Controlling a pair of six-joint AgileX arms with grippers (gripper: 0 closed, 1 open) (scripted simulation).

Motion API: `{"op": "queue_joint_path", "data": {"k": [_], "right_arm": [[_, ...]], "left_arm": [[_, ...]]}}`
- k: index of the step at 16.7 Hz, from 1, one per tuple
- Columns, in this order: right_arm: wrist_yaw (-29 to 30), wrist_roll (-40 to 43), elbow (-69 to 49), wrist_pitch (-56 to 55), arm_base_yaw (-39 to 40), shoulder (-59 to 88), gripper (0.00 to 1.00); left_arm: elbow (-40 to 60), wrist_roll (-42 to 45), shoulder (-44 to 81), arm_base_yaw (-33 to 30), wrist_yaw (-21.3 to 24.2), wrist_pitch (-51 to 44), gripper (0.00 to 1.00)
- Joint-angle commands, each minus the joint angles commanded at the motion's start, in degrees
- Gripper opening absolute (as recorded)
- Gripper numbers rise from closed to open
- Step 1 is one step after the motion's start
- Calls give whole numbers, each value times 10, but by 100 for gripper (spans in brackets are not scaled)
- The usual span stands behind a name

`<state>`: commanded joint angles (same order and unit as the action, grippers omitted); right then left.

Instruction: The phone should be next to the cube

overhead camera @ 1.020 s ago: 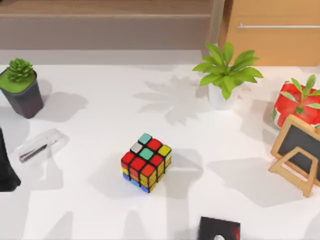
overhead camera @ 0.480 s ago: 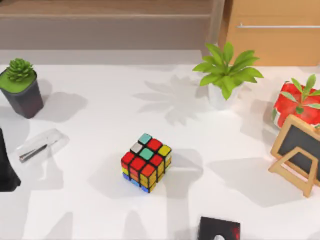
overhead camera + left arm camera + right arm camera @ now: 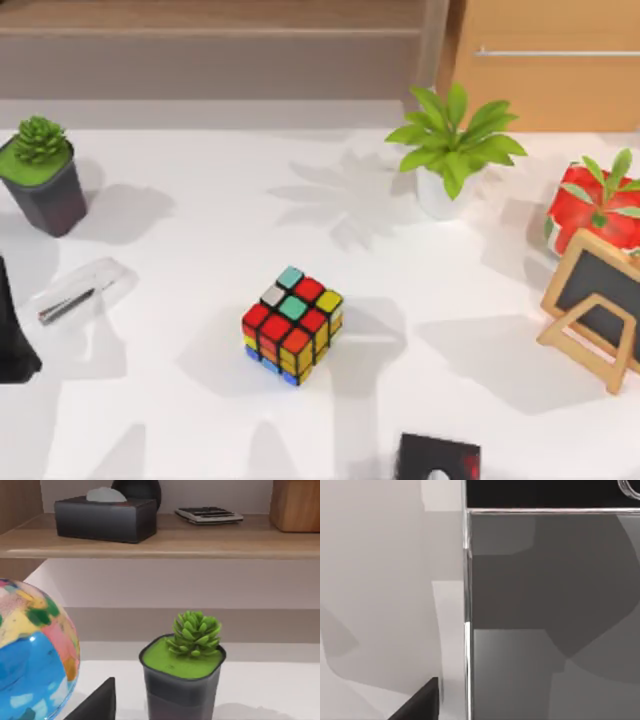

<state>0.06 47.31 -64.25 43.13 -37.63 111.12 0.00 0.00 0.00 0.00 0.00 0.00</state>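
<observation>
1. Here we are over the desk [image 3: 200, 220], and the cube [image 3: 291, 325] sits upright near the middle, well apart from everything around it.
2. The phone [image 3: 545, 630] lies flat on the desk right under our right wrist camera: grey screen, bright silver edge, a black band at one end.
3. How the phone lies relative to the cube, we cannot tell.
4. Our right end effector [image 3: 417, 702] hangs just beside the phone's long edge; apart or together, we cannot tell.
5. Our left arm [image 3: 12, 330] stands at the desk's left edge. Its end effector [image 3: 95, 704] faces the succulent in the dark pot [image 3: 182, 680], and again we cannot tell its state.
6. A colourful globe [image 3: 30, 650] sits close by the left wrist camera.
7. At the near edge, right of the cube, there's a small black square with a red mark [image 3: 437, 458].
8. Far right: a wooden-framed chalkboard [image 3: 595, 305], with a leafy plant [image 3: 450, 140] further back.
</observation>
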Motion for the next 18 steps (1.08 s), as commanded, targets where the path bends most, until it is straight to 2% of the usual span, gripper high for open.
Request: {"op": "queue_joint_path", "data": {"k": [11, 18], "right_arm": [[0, 0, 0, 0, 0, 0, 2], [0, 0, 0, 0, 0, 0, 0]], "left_arm": [[0, 0, 0, 0, 0, 0, 100], [0, 0, 0, 0, 0, 0, 100]]}}
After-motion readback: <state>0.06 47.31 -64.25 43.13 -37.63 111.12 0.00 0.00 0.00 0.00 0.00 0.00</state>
